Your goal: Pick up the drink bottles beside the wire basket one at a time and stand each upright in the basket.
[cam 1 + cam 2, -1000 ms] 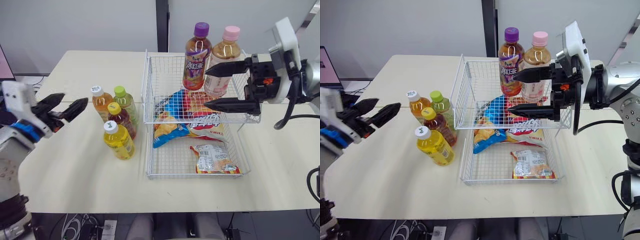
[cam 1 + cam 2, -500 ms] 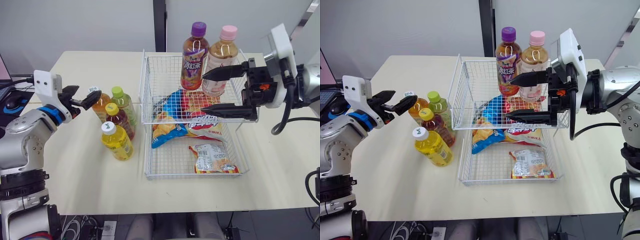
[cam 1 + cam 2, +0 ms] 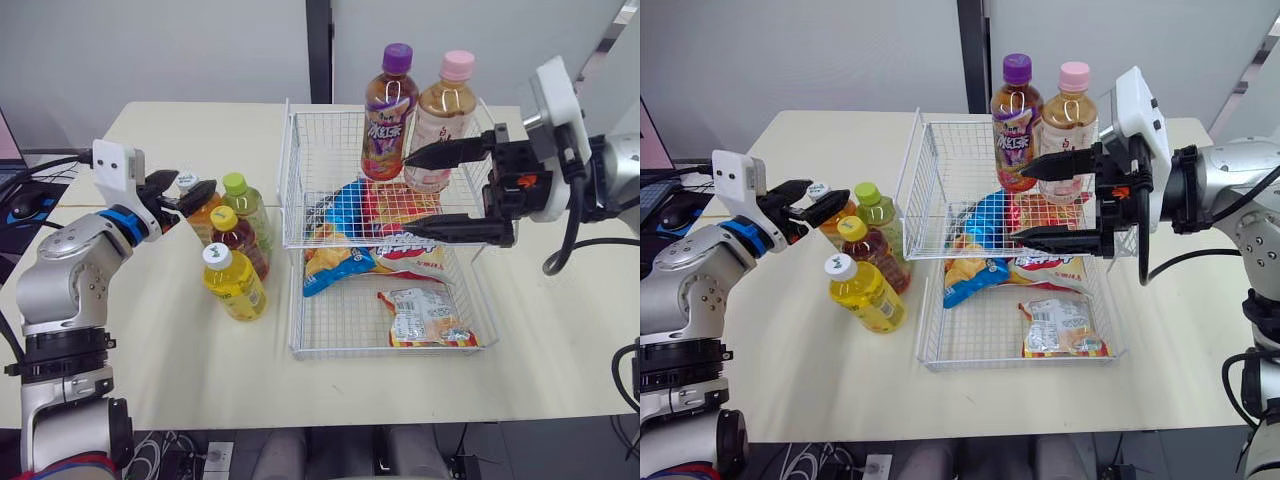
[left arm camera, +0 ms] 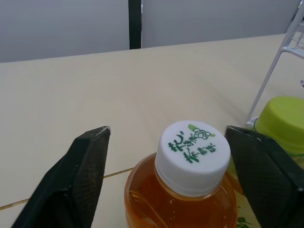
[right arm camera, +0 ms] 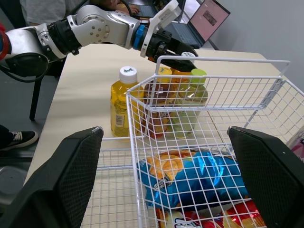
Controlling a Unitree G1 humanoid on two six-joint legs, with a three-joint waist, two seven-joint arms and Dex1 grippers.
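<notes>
Grasp step, by the look of it. Left gripper (image 3: 188,190) is spread, with the white-capped amber tea bottle (image 4: 192,159) between its fingers, untouched. Next likely calls for closing, lifting, and carrying to the white wire basket (image 3: 330,140). Right gripper (image 3: 403,196) gapes, empty.

Bright, even light falls from overhead on the pale table (image 3: 170,340). Shadows are soft and faint, with a small one at the foot of the yellow bottle (image 3: 236,287), just on the robot's side of the left gripper (image 3: 192,185). Behind the right gripper (image 3: 404,197), white highlights glint on the purple-capped bottle (image 3: 391,105) and pink-capped bottle (image 3: 444,115), and the glossy snack bags (image 3: 380,225) beneath it shine. Framed by the left gripper, the white cap (image 4: 192,154) is brightly lit.
</notes>
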